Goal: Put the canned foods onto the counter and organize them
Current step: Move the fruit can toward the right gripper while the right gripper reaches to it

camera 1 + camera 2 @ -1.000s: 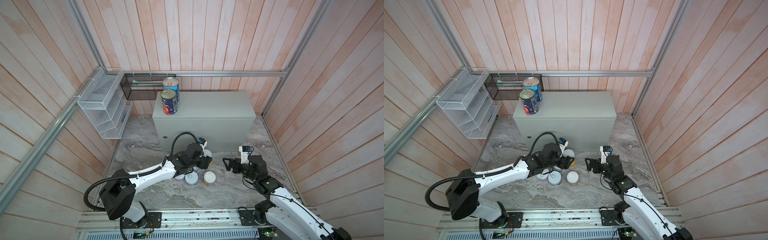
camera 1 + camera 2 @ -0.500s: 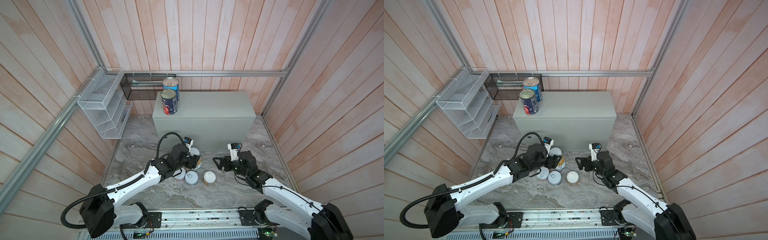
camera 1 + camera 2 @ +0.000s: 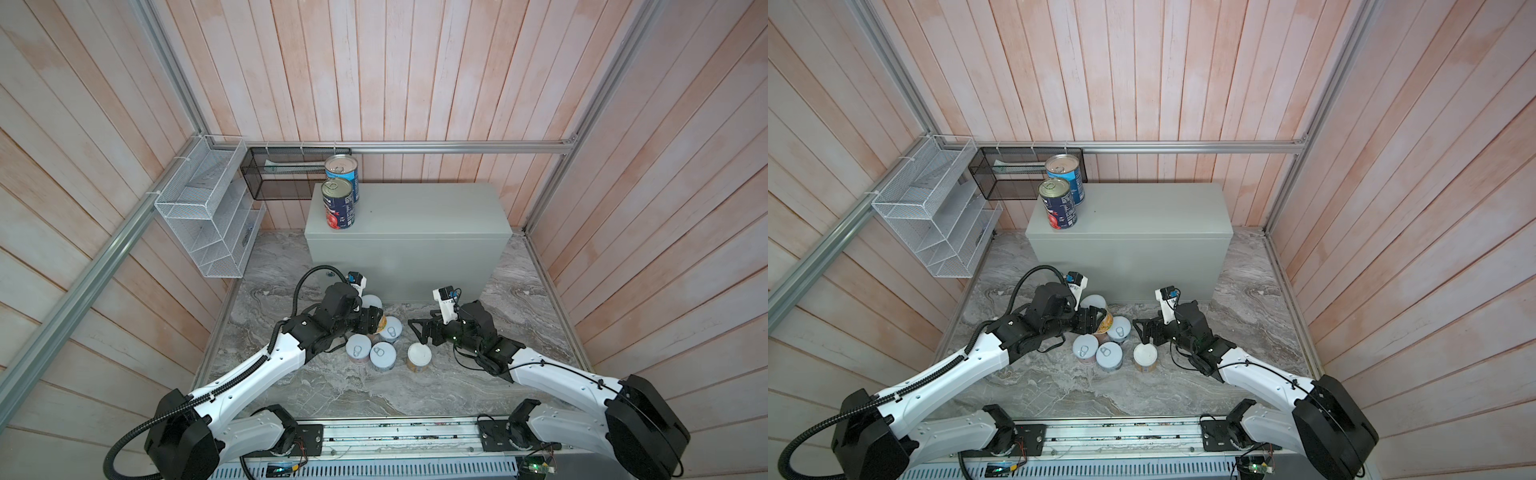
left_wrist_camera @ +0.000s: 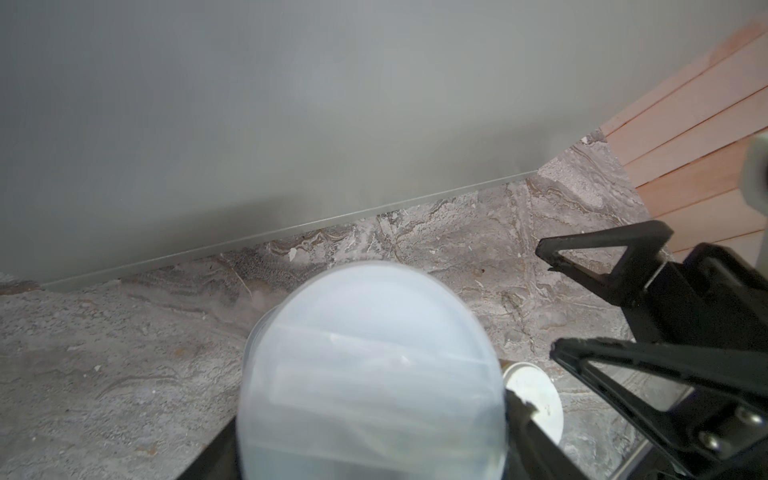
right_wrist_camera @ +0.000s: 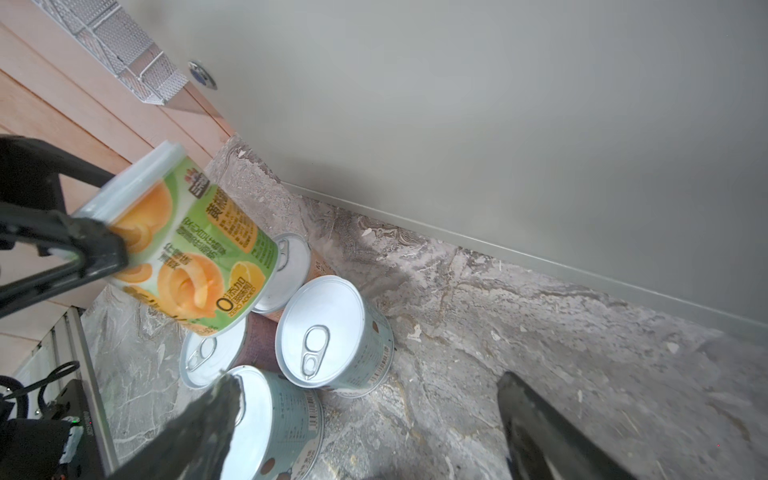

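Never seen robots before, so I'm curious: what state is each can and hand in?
Navy tomato-label metal can: upright on the grey metal box.
Light-blue metal can: upright behind it.
Yellow-green white-lidded can: gripped, tilted.
Second yellow-green white-lidded can: upright on the marble floor.
Four short pale pull-tab cans: upright on marble.
Left hand: shut on can.
Right hand: open, empty.

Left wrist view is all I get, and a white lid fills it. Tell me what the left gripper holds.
Observer: The left gripper is shut on a yellow-green peach can, which is tilted.
Operator: Report the counter top.
Observer: A navy can and, behind it, a light blue can stand along the left edge of the counter.
Operator: Now the cans near mine.
Observer: Four short cans with pull tabs stand upright, clustered close by it.
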